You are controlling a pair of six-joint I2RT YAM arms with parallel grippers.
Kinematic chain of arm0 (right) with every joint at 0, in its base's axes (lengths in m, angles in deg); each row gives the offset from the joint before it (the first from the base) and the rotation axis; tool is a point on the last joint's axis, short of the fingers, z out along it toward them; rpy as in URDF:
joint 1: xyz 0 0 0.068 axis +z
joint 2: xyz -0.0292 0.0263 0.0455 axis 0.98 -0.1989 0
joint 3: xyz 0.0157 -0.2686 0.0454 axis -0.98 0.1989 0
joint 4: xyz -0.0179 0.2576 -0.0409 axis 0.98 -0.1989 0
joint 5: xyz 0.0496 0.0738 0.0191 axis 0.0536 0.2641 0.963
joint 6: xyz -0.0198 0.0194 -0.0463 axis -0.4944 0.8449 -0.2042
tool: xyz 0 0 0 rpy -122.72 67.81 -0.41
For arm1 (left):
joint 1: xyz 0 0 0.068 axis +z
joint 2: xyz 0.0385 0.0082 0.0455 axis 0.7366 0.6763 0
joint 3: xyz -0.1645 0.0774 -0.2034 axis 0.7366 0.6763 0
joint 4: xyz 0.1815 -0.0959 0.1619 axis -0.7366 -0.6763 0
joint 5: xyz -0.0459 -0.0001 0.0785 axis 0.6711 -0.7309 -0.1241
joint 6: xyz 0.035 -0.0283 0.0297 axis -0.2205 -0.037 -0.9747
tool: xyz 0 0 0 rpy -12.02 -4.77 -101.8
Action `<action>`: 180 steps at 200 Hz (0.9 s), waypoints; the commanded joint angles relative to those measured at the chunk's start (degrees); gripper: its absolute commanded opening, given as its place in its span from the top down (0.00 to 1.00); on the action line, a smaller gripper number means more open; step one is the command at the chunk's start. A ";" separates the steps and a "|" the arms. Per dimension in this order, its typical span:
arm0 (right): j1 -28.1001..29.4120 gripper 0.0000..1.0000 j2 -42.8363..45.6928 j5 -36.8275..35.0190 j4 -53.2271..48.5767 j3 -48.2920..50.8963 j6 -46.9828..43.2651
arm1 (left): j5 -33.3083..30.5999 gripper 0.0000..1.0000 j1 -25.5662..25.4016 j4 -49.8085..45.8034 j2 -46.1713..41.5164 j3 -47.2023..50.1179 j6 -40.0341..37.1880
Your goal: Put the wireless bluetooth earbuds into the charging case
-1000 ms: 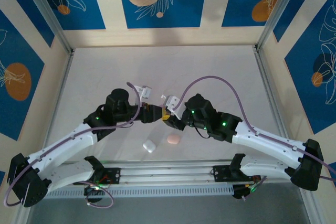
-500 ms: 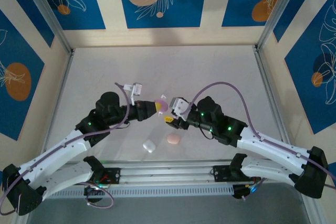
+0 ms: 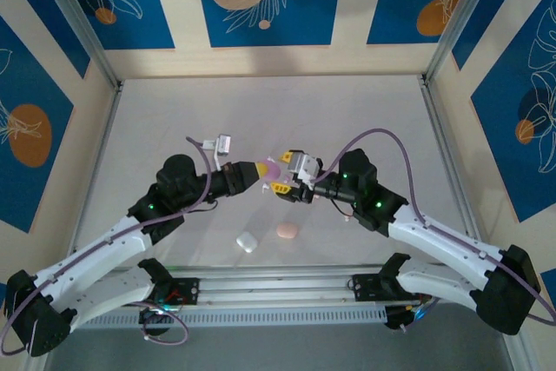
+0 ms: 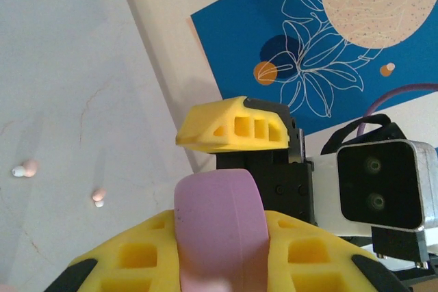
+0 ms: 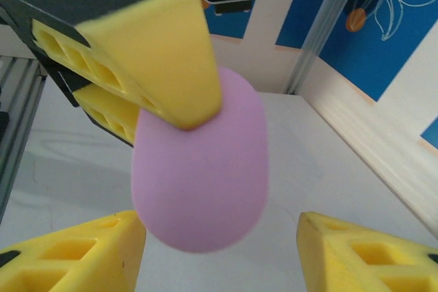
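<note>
The counter's (image 3: 261, 110) middle is blocked by the left hand (image 3: 261, 168), clamped on a lilac case (image 3: 271, 165), and the right hand (image 3: 282, 171), spread open just beside it; the near strip is narrowed by a white case (image 3: 248, 241) and a pink case (image 3: 287, 230), while the far half is left open.

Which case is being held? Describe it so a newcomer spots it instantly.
Look at the middle of the table, where the two arms' tips meet. The lilac case sits there, off the surface, pinched in the left gripper. Its neighbours, the pink case and white case, lie loose nearer the bases.
</note>
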 commanded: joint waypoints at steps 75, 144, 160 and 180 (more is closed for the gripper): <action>-1.09 0.52 -0.91 7.28 3.58 -3.26 1.76 | -0.09 0.85 -0.12 2.34 -0.53 0.42 1.39; -1.88 0.52 -1.79 7.63 0.11 -4.65 2.48 | 0.78 0.85 -0.16 3.56 -0.65 0.41 1.03; -2.06 0.55 -1.87 7.60 0.07 -4.87 2.70 | 1.05 0.85 -0.14 3.87 -0.52 0.42 1.07; -2.28 0.58 -2.00 7.85 -0.31 -5.24 3.16 | 1.45 0.85 -0.19 4.37 -0.43 0.35 0.98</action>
